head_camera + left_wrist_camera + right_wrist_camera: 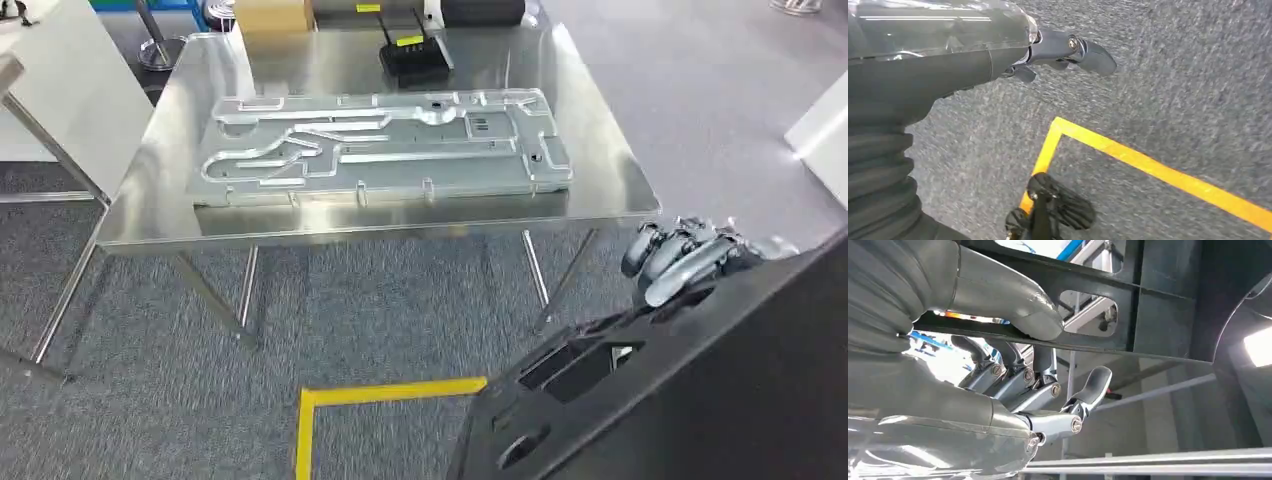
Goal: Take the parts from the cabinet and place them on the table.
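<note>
A large black flat part (700, 380) with cut-outs fills the lower right of the head view, held up off the floor. My right hand (690, 255) grips its upper edge, fingers curled over it. In the right wrist view the thumb presses one face of the black part (1148, 305) and the fingers (1023, 375) wrap the other. Ahead stands a shiny metal table (400, 225) with a big machined silver plate (380, 145) lying flat on it. My left hand (998, 55) hangs over the grey carpet, fingers apart, holding nothing.
A black box with antennas (413, 55) and a cardboard box (272, 15) sit at the table's far edge. A white table (60, 90) stands at the left. Yellow tape (380, 393) marks the carpet before the table, and the same yellow tape (1148, 167) lies under my left hand.
</note>
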`<state>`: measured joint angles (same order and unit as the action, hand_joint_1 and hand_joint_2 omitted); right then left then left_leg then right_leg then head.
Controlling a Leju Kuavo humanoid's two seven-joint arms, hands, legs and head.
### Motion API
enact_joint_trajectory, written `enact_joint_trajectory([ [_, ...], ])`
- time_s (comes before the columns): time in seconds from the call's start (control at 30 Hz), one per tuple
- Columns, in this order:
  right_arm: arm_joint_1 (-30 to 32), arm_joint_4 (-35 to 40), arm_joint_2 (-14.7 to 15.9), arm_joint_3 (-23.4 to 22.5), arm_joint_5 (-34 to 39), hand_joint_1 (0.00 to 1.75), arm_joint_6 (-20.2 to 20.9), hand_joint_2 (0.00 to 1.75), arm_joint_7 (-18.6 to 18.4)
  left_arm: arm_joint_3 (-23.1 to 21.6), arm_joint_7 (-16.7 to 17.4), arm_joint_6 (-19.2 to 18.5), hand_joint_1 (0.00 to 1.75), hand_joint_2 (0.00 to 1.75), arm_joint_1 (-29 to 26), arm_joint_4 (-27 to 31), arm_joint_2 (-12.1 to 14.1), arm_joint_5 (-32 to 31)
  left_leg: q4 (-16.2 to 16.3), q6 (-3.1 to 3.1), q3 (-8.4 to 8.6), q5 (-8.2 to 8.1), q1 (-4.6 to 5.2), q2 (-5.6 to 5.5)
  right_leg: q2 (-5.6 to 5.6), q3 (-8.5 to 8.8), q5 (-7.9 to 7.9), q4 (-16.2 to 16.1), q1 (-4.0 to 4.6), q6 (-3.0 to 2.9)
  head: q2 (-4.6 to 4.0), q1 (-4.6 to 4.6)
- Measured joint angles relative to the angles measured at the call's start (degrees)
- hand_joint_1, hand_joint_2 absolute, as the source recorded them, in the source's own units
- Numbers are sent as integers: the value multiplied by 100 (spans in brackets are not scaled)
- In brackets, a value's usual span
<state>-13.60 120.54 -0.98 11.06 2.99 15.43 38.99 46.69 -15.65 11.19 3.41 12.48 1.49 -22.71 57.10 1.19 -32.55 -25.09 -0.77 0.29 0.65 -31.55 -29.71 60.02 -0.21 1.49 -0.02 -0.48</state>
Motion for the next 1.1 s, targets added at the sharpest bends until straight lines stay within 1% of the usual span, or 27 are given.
enact_joint_trajectory([
  [0.07, 0, 0, 0, 0, 7, 175, 0, 175, 0, 0, -2, 0, 0, 175, 6, 0, 0, 0, 1, 32, 22, -35, 6, 3, -7, -502, -398, 895, -26, 55, 0, 0],
  [0.1, 4, -2, 0, 0, 7, 175, 0, 175, 0, 2, -2, 0, 0, 175, 2, 0, 0, 0, 4, 37, 29, -57, 10, 2, -8, -789, -541, 1358, -33, 73, 0, 0],
  [0.13, 5, -2, 0, 0, 13, 175, 2, 175, 0, 4, -2, 0, 0, 175, -4, 0, 0, 0, 5, 32, 51, -77, 11, 2, -9, -977, -523, 1600, -42, 83, 0, 0],
  [0.17, 4, -2, 0, 0, 13, 175, 2, 175, 0, 7, -4, 0, 0, 175, -8, 0, -2, 0, 5, 25, 86, -103, 11, -1, -13, -989, -354, 1505, -50, 85, 0, 0],
  [0.2, 4, -2, 0, 0, 17, 175, 4, 175, 0, 9, -9, 0, 0, 175, -8, 0, -2, 0, 5, 17, 138, -136, 11, -8, -22, -855, -62, 1144, -53, 74, 0, 0],
  [0.27, -3, -2, 0, 0, 22, 175, 9, 175, 0, 20, -13, 2, 0, 175, -7, 0, -4, 2, 5, -20, 260, -217, 12, -15, -51, -394, 576, 61, -50, 17, 0, 0],
  [0.3, -5, -4, 0, 0, 24, 175, 9, 175, 0, 35, -13, 4, 0, 175, -11, 0, -6, 4, 4, -62, 259, -256, 31, -16, -78, -274, 528, -144, -19, -34, 0, 0],
  [0.33, -13, -2, 0, 2, 28, 175, 11, 175, 0, 48, -13, 17, 0, 175, 5, 0, -7, 9, 27, -99, 251, -282, 45, -18, -71, -266, 508, -241, 2, -58, 0, 0],
  [0.37, -5, -5, 0, 2, 33, 175, 11, 175, 0, 57, -15, 22, 0, 175, 8, 0, -9, 17, 11, -126, 256, -289, 39, -8, -65, -280, 496, -232, 8, -77, 0, 0],
  [0.4, -6, -4, 2, 2, 35, 175, 11, 175, 0, 70, -15, 24, 0, 175, 3, 0, -13, 24, -21, -155, 271, -303, 27, -4, -53, -278, 467, -218, 25, -116, 0, 0],
  [0.43, -12, -4, 7, 2, 33, 175, 13, 175, 0, 85, -13, 31, 0, 175, 6, 0, -22, 26, -47, -186, 309, -315, 34, 12, -40, -261, 458, -240, 20, -144, 0, 0],
  [0.47, -8, -2, -2, 2, 33, 175, 13, 175, 0, 92, -13, 46, 0, 175, 7, 2, -19, 26, -24, -218, 337, -368, 35, 7, -36, -182, 470, -319, -44, -174, 0, 0],
  [0.5, -20, -2, -4, 7, 33, 175, 15, 175, 0, 96, -11, 50, 0, 175, 10, 2, -24, 26, 178, -231, 294, -463, 26, 3, -45, -109, 444, -355, -38, -213, 0, -11],
  [0.53, -26, -2, -9, 9, 33, 175, 15, 175, 0, 103, -11, 59, 0, 175, 8, 2, -26, 26, 590, -249, 87, -653, 17, -1, -53, -75, 423, -356, -37, -244, 0, -11],
  [0.6, -19, -9, -9, 15, 33, 175, 20, 175, 0, 129, -7, 74, 0, 175, 0, 2, -26, 26, 1542, -288, -475, -1000, 7, -1, -51, -33, 368, -354, -24, -269, 0, -11],
  [0.63, -17, -13, -9, 22, 31, 175, 20, 175, 0, 136, 2, 74, 0, 175, -16, 2, -31, 26, 1837, -297, -692, -1024, 6, 0, -44, -10, 342, -351, -20, -272, 0, -11],
  [0.67, -15, -18, -9, 24, 31, 175, 20, 175, 0, 140, 7, 74, 0, 175, -28, 2, -39, 26, 1846, -301, -781, -889, 4, 0, -31, 30, 310, -348, -17, -269, 0, -11],
  [0.7, -16, -20, -9, 30, 26, 175, 20, 175, 0, 142, 7, 74, 0, 175, -31, 2, -42, 26, 1556, -295, -716, -611, 4, 1, -23, 82, 268, -342, -16, -261, 0, -11],
  [0.77, -18, -20, -11, 50, 22, 175, 20, 175, 0, 151, 4, 72, 0, 175, -28, 2, -39, 26, 510, -258, -316, 64, 4, 1, -20, 219, 165, -326, -15, -231, 0, -11],
  [0.8, -18, -20, -11, 63, 22, 175, 20, 175, 0, 157, 4, 72, 0, 175, -35, 2, -39, 28, 185, -222, -167, 143, 12, -4, -22, 253, 117, -326, -13, -204, 0, -9],
  [0.83, -30, -26, -13, 66, 22, 175, 20, 175, 0, 171, 4, 68, 0, 175, -27, 2, -42, 31, 92, -201, -116, 78, 52, -9, -7, 246, 91, -294, 19, -162, 0, -11],
  [0.9, -29, -33, -15, 77, 22, 175, 20, 175, 0, 186, 7, 66, 0, 175, -19, 2, -44, 33, 106, -141, -144, 43, 56, -13, -6, 232, 81, -321, 3, -118, 0, -11],
  [0.93, -33, -35, -17, 83, 22, 175, 20, 175, 0, 192, 7, 66, 0, 175, -26, 2, -44, 35, 94, -110, -141, 32, 57, -16, -7, 248, 73, -341, 3, -84, 0, -9],
  [0.97, -38, -33, -17, 90, 22, 175, 20, 175, 0, 199, 7, 66, 0, 175, -25, 2, -44, 33, 35, -67, -99, 44, 21, -19, -8, 263, 39, -336, 13, -38, 0, -11],
  [1.0, -41, -33, -17, 90, 22, 175, 17, 175, 0, 203, 4, 66, 0, 175, -20, 2, -46, 33, 6, -37, -57, 42, 13, -20, -23, 244, -14, -203, -11, -8, 0, -9],
  [1.03, -55, -33, -17, 90, 22, 175, 15, 175, 0, 214, 5, 63, 0, 175, -14, 2, -46, 33, 2, -1, -37, 19, 13, -17, -30, 65, -182, 132, -12, 15, 0, -9],
  [1.1, -44, -42, -17, 90, 22, 175, 15, 175, 0, 229, 5, 61, 0, 175, -13, 2, -48, 33, 2, 28, -8, -20, 17, -14, -31, -492, -554, 1087, -32, 59, 0, -9],
])
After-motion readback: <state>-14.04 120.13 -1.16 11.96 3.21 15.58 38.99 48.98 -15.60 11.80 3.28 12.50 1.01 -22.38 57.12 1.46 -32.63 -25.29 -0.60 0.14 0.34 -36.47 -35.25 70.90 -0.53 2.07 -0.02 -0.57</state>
